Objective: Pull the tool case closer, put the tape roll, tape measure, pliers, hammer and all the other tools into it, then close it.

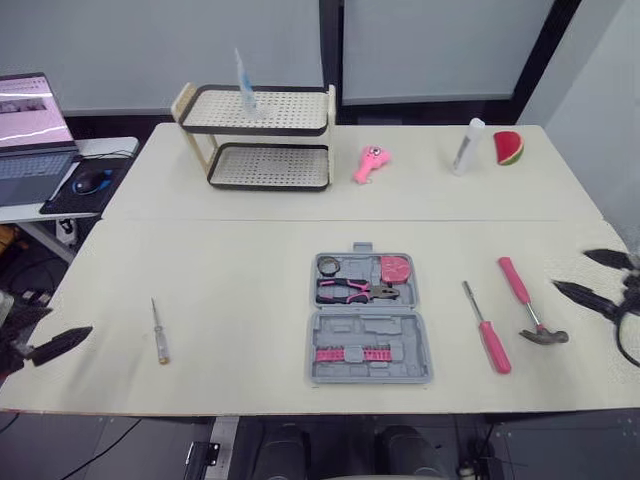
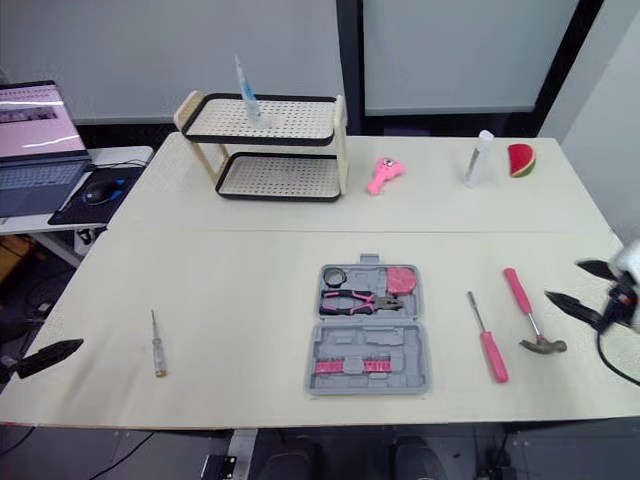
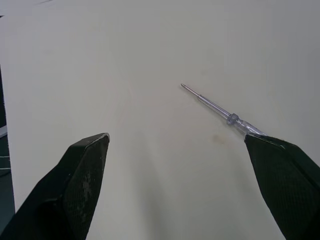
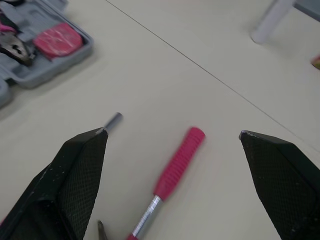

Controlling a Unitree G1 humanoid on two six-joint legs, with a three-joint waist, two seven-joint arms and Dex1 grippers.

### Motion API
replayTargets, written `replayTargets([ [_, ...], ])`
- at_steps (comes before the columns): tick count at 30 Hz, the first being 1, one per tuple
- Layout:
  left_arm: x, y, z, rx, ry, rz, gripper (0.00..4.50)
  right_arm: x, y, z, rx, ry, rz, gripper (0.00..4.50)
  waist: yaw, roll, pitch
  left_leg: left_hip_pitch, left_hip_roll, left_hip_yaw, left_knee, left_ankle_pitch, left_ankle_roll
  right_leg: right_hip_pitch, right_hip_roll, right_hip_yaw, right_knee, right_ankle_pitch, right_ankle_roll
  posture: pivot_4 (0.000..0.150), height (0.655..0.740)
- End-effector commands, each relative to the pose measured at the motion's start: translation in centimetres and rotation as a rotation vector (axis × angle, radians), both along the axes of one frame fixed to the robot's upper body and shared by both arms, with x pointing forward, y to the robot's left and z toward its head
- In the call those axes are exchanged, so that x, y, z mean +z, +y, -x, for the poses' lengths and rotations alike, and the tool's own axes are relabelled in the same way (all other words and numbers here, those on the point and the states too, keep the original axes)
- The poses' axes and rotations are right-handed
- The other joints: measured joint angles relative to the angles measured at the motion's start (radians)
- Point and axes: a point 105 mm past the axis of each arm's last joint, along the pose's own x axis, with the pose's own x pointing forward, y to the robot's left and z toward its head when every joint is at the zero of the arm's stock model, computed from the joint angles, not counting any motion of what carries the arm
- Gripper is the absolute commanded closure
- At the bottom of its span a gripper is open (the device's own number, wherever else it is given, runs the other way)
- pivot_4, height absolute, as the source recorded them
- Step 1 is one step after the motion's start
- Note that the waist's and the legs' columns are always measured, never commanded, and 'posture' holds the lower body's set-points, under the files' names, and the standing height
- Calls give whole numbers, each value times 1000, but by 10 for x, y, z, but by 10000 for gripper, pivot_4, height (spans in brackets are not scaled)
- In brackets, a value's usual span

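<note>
Tool case (image 1: 370, 320) lies open and flat at the middle of the bench (image 1: 240, 260), near the front edge. In its far half we see the tape roll (image 1: 330, 266), the tape measure (image 1: 396, 268) and the pliers (image 1: 355, 291) already seated, and a row of pink bits (image 1: 352, 354) sits in the near half. To its right on the bare bench lie a pink-handled screwdriver (image 1: 487, 330) and, just beyond it, the hammer (image 1: 530, 305), the two not touching. Well to the left of the case lies a clear-handled screwdriver (image 1: 158, 333).

Our right claw (image 1: 590, 275) hangs spread wide and empty at the bench's right edge, close beside the hammer, whose pink grip lies between the fingers in the wrist view. Our left claw (image 3: 176, 139) is equally wide and empty at the left front edge, with the clear-handled screwdriver just ahead.

Along the far side stand a two-tier rack (image 1: 258, 135), a white bottle (image 1: 468, 145) and a watermelon slice (image 1: 509, 147).
</note>
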Motion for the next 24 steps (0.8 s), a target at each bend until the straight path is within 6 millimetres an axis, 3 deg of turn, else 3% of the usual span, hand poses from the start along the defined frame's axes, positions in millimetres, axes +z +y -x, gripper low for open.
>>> replayTargets([
  [1,10,-5,19,32,-34,12,0,20,66,-4,224,-56,-48,183,-10,0,0,0,0,0,-1,0,0,0,0,0,0,0,0,1500,7400],
  [6,-3,-27,61,102,17,58,0,45,175,12,640,-82,-139,183,-8,0,0,0,0,-3,-4,0,0,-1,-2,0,0,0,0,1500,7400],
  [10,-15,-42,83,153,57,87,0,56,218,32,849,-93,-157,183,16,-3,-1,0,-2,-5,-3,0,0,1,-4,-1,-2,0,0,1500,7400],
  [16,-17,-57,89,191,55,110,0,63,234,36,902,-110,-163,183,35,-8,-4,1,-3,-7,-3,1,-1,3,-5,-2,-9,0,0,1500,7400],
  [20,-10,-82,59,258,-45,189,0,60,231,32,869,-116,-158,183,34,-8,-4,1,-3,-7,-3,1,-1,5,-4,-2,-9,0,-1,1500,7400],
  [24,-9,-85,22,426,-153,207,0,62,229,25,812,-134,-173,183,34,-8,-4,1,-3,-7,-3,1,-1,6,-4,-2,-8,0,-1,1500,7400],
])
